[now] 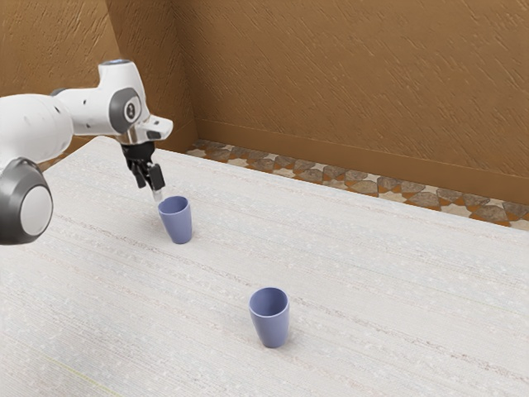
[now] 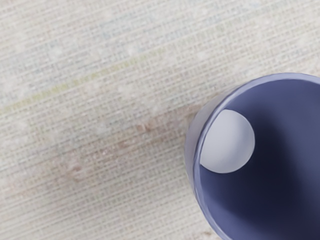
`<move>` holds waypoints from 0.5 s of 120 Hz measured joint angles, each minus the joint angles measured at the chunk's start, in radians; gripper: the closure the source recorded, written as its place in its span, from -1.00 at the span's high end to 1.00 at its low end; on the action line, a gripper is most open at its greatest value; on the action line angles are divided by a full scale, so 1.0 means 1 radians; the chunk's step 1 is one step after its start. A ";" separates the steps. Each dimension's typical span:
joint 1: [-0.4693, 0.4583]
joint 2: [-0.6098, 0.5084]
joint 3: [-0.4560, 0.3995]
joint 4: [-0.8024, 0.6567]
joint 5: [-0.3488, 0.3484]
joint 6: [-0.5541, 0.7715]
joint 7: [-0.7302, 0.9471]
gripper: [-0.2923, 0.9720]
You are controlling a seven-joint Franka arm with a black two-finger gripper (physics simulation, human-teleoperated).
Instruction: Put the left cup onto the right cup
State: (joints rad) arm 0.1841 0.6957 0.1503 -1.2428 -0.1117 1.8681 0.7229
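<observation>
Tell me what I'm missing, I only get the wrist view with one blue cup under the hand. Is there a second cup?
Observer: Yes. The second cup stands upright, apart from the first cup, toward the exterior view's right and nearer that camera.
Operator: Is the first cup lifted?
Observer: No, it stands on the table.
Operator: Where's the gripper?
Observer: The gripper hangs just above its rim, at the side facing the arm.
</observation>
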 joint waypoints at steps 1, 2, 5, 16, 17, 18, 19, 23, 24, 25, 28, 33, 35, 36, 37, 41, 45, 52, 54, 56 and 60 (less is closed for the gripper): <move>0.000 0.001 0.000 0.002 0.000 0.000 0.000 0.54; 0.000 0.003 0.000 0.004 0.000 0.000 0.000 0.54; 0.000 0.006 0.000 0.010 -0.001 0.000 0.001 0.54; 0.000 0.018 -0.007 0.031 -0.002 0.001 0.002 0.54; 0.000 0.018 -0.008 0.033 -0.002 0.001 0.002 0.54; 0.000 0.019 -0.008 0.034 -0.002 0.001 0.002 0.54; 0.000 0.019 -0.009 0.036 -0.002 0.001 0.002 0.54; 0.000 0.022 -0.011 0.042 -0.002 0.000 0.002 0.54; 0.001 0.023 -0.011 0.043 -0.002 0.000 0.003 0.54; 0.001 0.024 -0.011 0.045 -0.002 0.000 0.003 0.54; 0.001 0.026 -0.011 0.049 -0.002 0.000 0.003 0.54; 0.001 0.029 -0.012 0.054 -0.002 -0.001 0.003 0.54; 0.001 0.031 -0.012 0.055 -0.002 -0.001 0.003 0.54; 0.001 0.031 -0.012 0.056 -0.002 -0.001 0.004 0.54; 0.001 0.032 -0.012 0.057 -0.002 -0.001 0.004 0.54; 0.001 0.033 -0.012 0.058 -0.002 -0.001 0.004 0.54; 0.001 0.034 -0.012 0.059 -0.002 -0.001 0.004 0.54; 0.002 0.037 -0.013 0.059 -0.002 -0.002 0.005 0.54; 0.002 0.038 -0.013 0.059 -0.002 -0.001 0.005 0.54; 0.002 0.038 -0.013 0.060 -0.002 -0.001 0.005 0.54; 0.002 0.041 -0.014 0.060 -0.002 -0.001 0.005 0.54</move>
State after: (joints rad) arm 0.1856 0.7369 0.1367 -1.1832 -0.1135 1.8670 0.7279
